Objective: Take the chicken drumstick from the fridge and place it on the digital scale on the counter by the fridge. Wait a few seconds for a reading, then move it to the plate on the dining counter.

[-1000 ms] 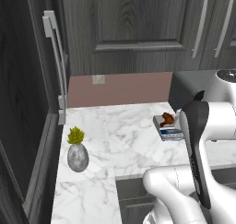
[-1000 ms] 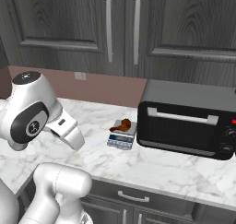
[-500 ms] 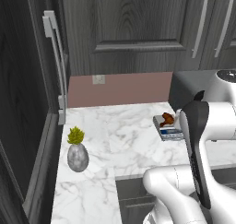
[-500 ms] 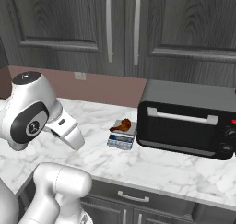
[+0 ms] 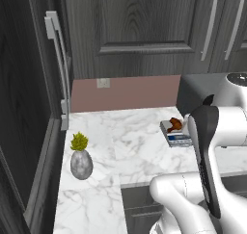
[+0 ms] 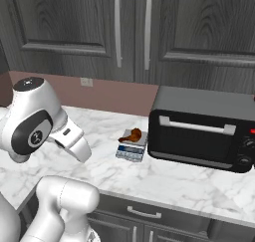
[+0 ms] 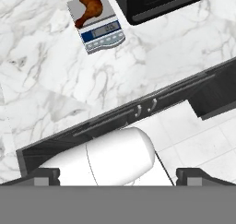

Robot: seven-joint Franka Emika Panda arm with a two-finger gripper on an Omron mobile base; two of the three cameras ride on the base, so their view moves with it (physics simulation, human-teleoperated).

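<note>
While the chicken drumstick (image 7: 90, 7) rests on the digital scale (image 7: 97, 26) beside the black toaster oven (image 6: 201, 128), the gripper (image 7: 118, 174) hangs well apart above, fingers spread wide, empty.

drumstick: the chicken drumstick (image 7: 89, 6) lies on the digital scale (image 7: 102, 33)
scale: on the counter (image 6: 164, 179), just left of the toaster oven (image 6: 201, 129)
plant: the potted plant (image 5: 80, 156) stands far left, near the fridge (image 5: 29, 108)

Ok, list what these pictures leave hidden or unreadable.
- Scale display: digits too small to read in the hand view.
- Scale in the left base view: right part hidden behind the robot's arm.
- Toaster oven: right end cut off by the right base view's edge.
- Plant vase: back side faces away.
</note>
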